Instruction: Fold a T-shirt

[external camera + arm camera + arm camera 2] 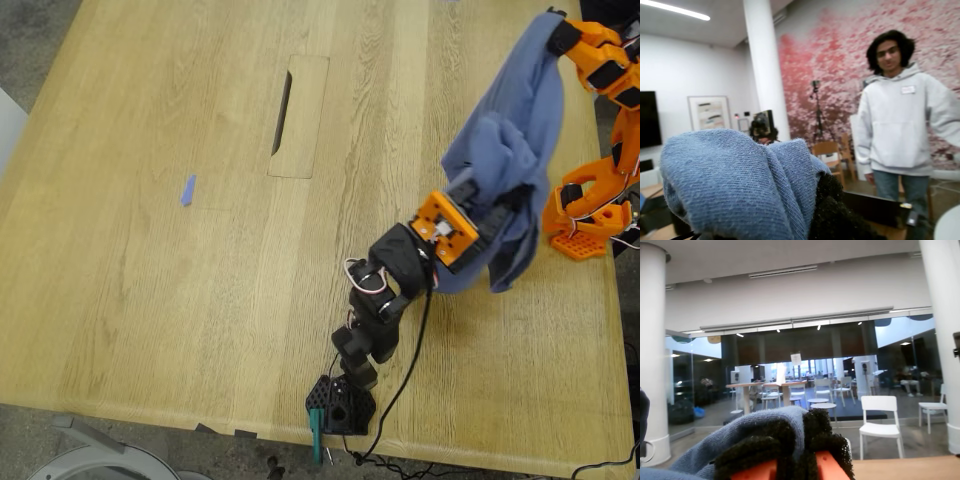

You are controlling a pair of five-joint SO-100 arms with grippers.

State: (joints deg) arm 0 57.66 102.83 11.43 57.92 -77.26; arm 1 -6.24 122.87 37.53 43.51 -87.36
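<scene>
The slate-blue T-shirt [510, 140] hangs bunched in the air over the table's edge at the exterior view's right, held at two places. A black arm with an orange gripper [468, 208] grips its lower part. An orange arm's gripper [556, 28] holds its top end. The wrist views do not show which arm is which. My first gripper [810, 202] is shut on a thick fold of the T-shirt [735, 185] against a black foam pad [837, 217]. My second gripper [800, 440] pinches the T-shirt [765, 425] between black foam pads [832, 435].
The wooden table [150, 300] carries a small blue tape scrap [188, 190] and a rectangular cable hatch [298, 115]. The black arm's base [340, 405] is clamped at the near edge, the orange arm's base [580, 220] at the exterior view's right edge. A person [895, 125] in a white hoodie stands nearby.
</scene>
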